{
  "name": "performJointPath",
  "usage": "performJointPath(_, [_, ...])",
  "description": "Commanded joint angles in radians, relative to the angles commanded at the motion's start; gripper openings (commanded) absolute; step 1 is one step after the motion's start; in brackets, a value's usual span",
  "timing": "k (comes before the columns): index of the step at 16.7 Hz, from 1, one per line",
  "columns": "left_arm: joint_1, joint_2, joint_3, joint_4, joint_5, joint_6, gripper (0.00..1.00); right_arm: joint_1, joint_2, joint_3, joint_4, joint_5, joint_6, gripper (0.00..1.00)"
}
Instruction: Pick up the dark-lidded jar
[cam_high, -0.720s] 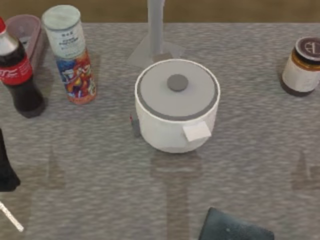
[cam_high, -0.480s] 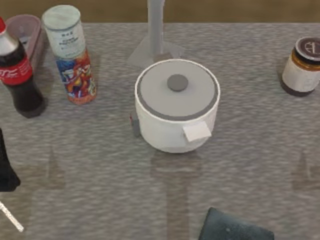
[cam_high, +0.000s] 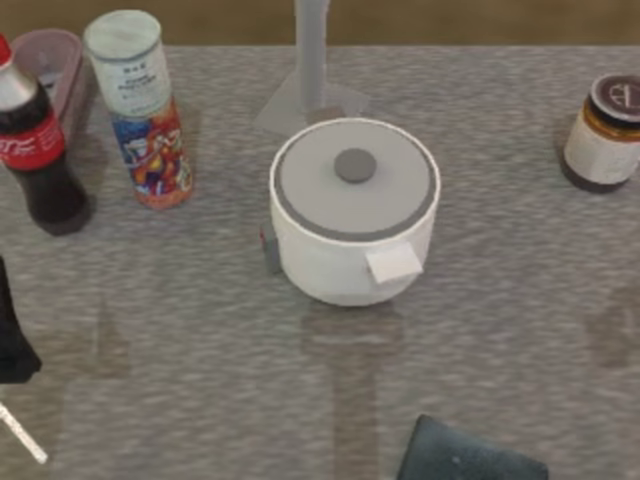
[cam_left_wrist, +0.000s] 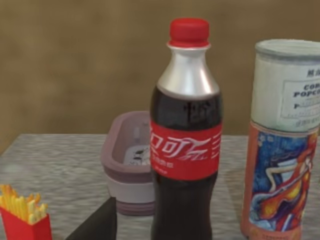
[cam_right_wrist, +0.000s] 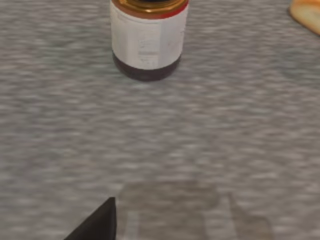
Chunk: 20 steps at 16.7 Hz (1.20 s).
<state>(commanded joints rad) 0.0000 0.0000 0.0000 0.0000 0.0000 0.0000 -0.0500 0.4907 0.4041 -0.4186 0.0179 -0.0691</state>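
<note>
The dark-lidded jar (cam_high: 607, 132) stands upright at the far right of the table, with a dark brown lid bearing a pale mark and a white label. In the right wrist view the jar (cam_right_wrist: 149, 40) is ahead and some way off, with bare table between it and a dark corner of my right gripper (cam_right_wrist: 98, 226). Nothing touches the jar. A dark corner of my left gripper (cam_left_wrist: 97, 225) shows in the left wrist view, close to the cola bottle (cam_left_wrist: 186, 145). Neither arm shows plainly in the top view.
A large white pot with a grey lid (cam_high: 354, 208) fills the table's middle. At far left stand a tall colourful canister (cam_high: 142, 110), a cola bottle (cam_high: 32, 140) and a mauve box (cam_high: 55, 62). A dark slab (cam_high: 470, 456) lies at the front edge. A red fries box (cam_left_wrist: 22, 220) stands near the left gripper.
No object has moved. The shadow on the table at the front right has changed shape, from pointed to a rounder blot.
</note>
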Motion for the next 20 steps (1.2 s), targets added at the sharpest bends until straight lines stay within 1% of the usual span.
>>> performJointPath(3, [0.000,0.000,0.000,0.000,0.000,0.000,1.00,-0.019,0.251,0.280,-0.169,0.001,-0.042,1.00])
performJointPath(6, [0.000,0.000,0.000,0.000,0.000,0.000,1.00,-0.033,0.515,0.616,-0.308,-0.006,-0.093,1.00])
performJointPath(9, [0.000,0.000,0.000,0.000,0.000,0.000,1.00,-0.040,0.795,0.979,-0.416,-0.020,-0.154,1.00])
performJointPath(14, [0.000,0.000,0.000,0.000,0.000,0.000,1.00,-0.032,1.272,1.557,-0.576,-0.053,-0.273,1.00])
performJointPath(17, [0.000,0.000,0.000,0.000,0.000,0.000,1.00,-0.018,1.549,1.823,-0.676,-0.074,-0.346,1.00])
performJointPath(20, [0.000,0.000,0.000,0.000,0.000,0.000,1.00,-0.001,1.795,2.002,-0.786,-0.094,-0.415,1.00])
